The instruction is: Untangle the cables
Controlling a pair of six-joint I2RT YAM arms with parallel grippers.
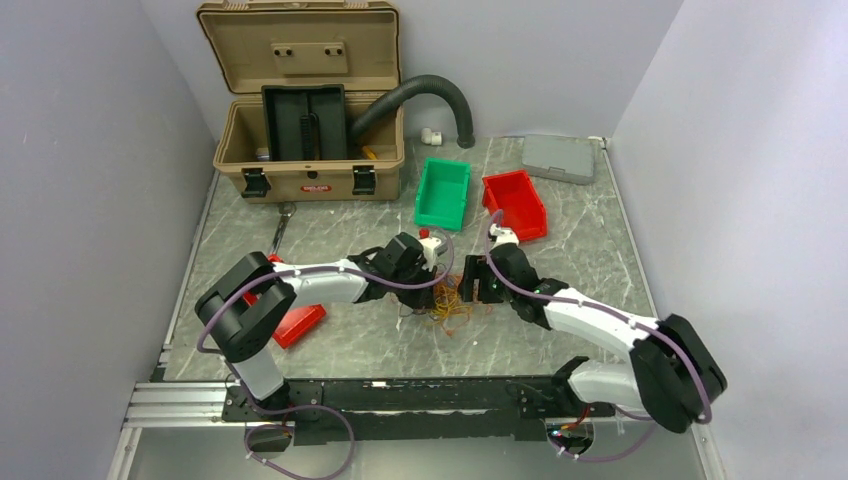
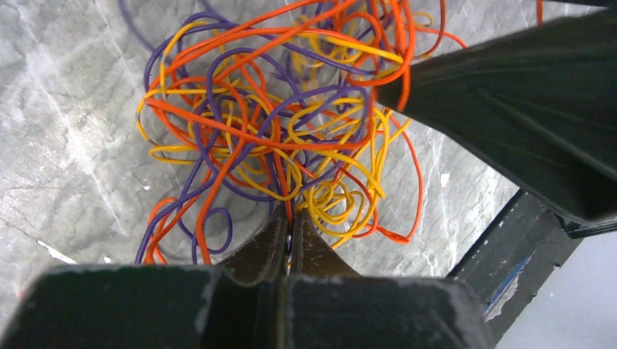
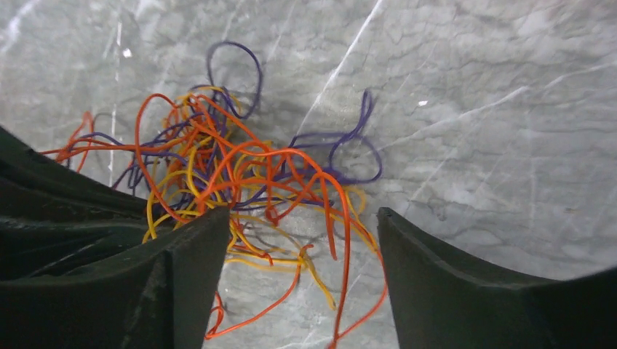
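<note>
The cables are a tangled bundle of thin orange, yellow and purple wires lying on the marble table between the two arms. In the left wrist view the tangle fills the middle. My left gripper is shut, pinching an orange strand at the tangle's near edge. My right gripper is open, its fingers straddling the near side of the cables, with loose orange and yellow strands running between them. In the top view the left gripper and right gripper flank the bundle closely.
A green bin and a red bin stand behind the grippers. A tan open toolbox with a black corrugated hose is at the back left. A grey case lies back right. A red object lies under the left arm.
</note>
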